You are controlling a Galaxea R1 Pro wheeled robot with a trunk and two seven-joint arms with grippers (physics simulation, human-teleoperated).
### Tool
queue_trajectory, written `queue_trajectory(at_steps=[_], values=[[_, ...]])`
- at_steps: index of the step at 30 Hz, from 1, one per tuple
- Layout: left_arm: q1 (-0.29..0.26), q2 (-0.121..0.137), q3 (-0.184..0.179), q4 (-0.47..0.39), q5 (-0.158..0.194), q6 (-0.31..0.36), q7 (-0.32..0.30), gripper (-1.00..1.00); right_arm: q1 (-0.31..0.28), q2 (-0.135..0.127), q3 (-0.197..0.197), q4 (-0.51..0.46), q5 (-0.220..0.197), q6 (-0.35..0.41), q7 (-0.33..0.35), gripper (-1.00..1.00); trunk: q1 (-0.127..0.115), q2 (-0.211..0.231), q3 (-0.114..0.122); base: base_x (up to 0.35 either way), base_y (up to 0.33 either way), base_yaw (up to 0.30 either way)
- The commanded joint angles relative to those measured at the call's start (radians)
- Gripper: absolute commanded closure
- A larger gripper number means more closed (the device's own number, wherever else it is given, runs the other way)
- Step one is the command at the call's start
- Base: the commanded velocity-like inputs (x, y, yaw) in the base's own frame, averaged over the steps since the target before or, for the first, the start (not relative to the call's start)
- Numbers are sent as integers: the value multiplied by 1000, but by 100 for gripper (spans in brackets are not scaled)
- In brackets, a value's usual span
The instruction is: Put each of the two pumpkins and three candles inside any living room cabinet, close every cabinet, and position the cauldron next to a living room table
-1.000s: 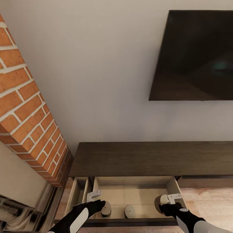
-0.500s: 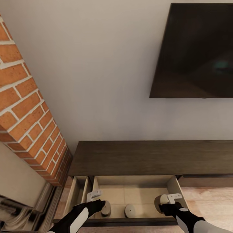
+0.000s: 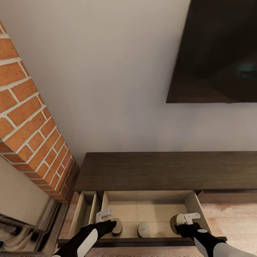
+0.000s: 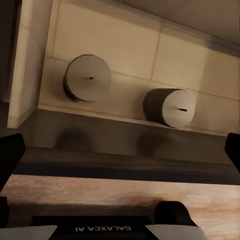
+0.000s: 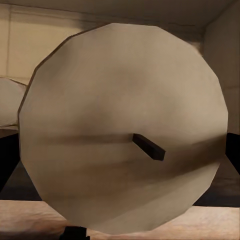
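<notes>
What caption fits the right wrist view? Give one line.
Right tool holding a beige candle over the open cabinet drawer.

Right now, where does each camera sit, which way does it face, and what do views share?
Head view: looks down past both forearms into the open drawer below the TV.
Left wrist view: faces two candles on the drawer floor; dark fingertips at the edges.
Right wrist view: close on the held candle.
Shared: the drawer.

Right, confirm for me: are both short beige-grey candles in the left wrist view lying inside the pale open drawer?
Yes: one candle and the other candle both rest on the drawer's pale floor, behind its dark front edge.
</notes>
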Motion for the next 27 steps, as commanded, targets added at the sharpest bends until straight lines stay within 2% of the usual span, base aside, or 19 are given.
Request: queue_trajectory(at_steps=[1,12,18,27], values=[[0,0,0,0,0,0,0,-100,0,0,-1,0,0,0,-1,100,4,-7,-5,0,0,0],[-1,0,0,-5,0,0,0,-100,-3,-1,-1,-2,-1,0,-1,100,46,-84,-56,0,0,0],[-2,0,21,-5,0,1,0,-100,-3,-1,-1,-2,-2,0,-1,100,69,-126,-84,0,0,0],[-2,6,22,-7,-1,4,-6,-100,-3,-1,-1,-2,-2,0,-1,100,69,-126,-98,28,0,0]])
